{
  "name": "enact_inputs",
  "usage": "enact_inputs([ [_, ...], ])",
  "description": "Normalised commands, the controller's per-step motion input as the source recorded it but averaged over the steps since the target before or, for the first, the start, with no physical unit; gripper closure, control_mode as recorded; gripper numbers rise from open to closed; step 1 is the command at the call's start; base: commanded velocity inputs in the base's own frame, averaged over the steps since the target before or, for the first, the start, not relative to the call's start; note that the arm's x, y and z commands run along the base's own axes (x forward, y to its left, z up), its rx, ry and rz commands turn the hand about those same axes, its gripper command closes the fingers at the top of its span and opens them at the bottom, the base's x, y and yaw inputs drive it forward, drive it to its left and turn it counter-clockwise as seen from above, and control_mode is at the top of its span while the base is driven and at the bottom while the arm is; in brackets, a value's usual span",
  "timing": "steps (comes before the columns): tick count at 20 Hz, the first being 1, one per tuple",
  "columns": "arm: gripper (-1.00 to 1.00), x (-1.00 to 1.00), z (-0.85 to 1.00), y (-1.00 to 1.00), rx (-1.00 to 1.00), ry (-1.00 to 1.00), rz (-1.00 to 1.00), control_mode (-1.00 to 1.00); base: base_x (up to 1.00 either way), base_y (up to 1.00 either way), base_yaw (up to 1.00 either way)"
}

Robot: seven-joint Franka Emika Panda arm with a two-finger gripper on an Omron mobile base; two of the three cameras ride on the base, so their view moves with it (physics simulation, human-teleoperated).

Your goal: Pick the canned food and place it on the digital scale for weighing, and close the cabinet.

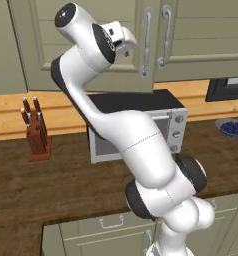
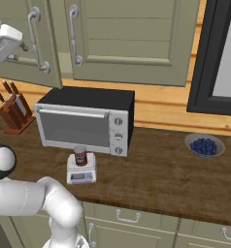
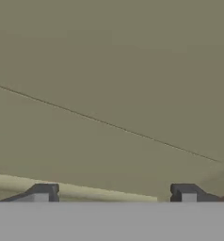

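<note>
Locate the cabinet (image 2: pixel 122 43) at 12 o'clock in the right base view, above the counter (image 2: pixel 161 179). Treat its panelled doors as stiff, light swinging boards hung on hinges. Read the left door (image 2: pixel 20 43) as standing slightly ajar, its lower edge slanting out toward the camera, and the right door as shut. Push on the flat panel near the free edge beside the long bar handle (image 2: pixel 37 41), or hook the handle itself; expect little resistance and a hard stop at the frame. Cannot see the cabinet's contents from these angles.

Find the toaster oven (image 2: pixel 86 121) on the counter directly below the doors, glass door shut. Keep clear of the knife block (image 2: pixel 13 111) at 9 o'clock of the oven, with several knives standing in it. Note the bowl (image 2: pixel 205 145) at 3 o'clock of the oven, well apart, holding blueberries.

Find the digital scale (image 2: pixel 81 172) at 6 o'clock of the oven, just in front of it. Confirm the canned food (image 2: pixel 80 155) standing upright on the weighing plate. Judge it rigid, moderately heavy, smooth and slippery on its wall. Grasp across the label at mid-height only if repositioning becomes necessary. Count the weighing step as complete and the door closing as remaining.

Find the gripper (image 3: pixel 115 193) raised at 10 o'clock in the right base view, close against the olive face of the left door. Read its fingertips (image 3: pixel 43 192) as spread wide, holding nothing.
</note>
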Motion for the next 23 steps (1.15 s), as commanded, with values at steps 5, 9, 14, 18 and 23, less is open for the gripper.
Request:
enact_inputs([
  [5, -1.0, 0.77, -0.12, -0.38, 0.2, -0.08, 0.08, -1.0, 0.0, 0.0, 0.0],
  [9, -1.0, 1.0, -0.29, -0.24, 0.15, 0.0, 0.05, -1.0, 0.0, 0.0, 0.0],
  [14, -1.0, 1.0, -0.34, -0.07, 0.1, -0.14, 0.06, -1.0, 0.0, 0.0, 0.0],
  [18, -1.0, 0.99, -0.49, -0.07, 0.2, -0.36, 0.15, -1.0, 0.0, 0.0, 0.0],
  [23, -1.0, 0.88, -0.67, -0.55, 0.37, -0.35, 0.17, -1.0, 0.0, 0.0, 0.0],
])
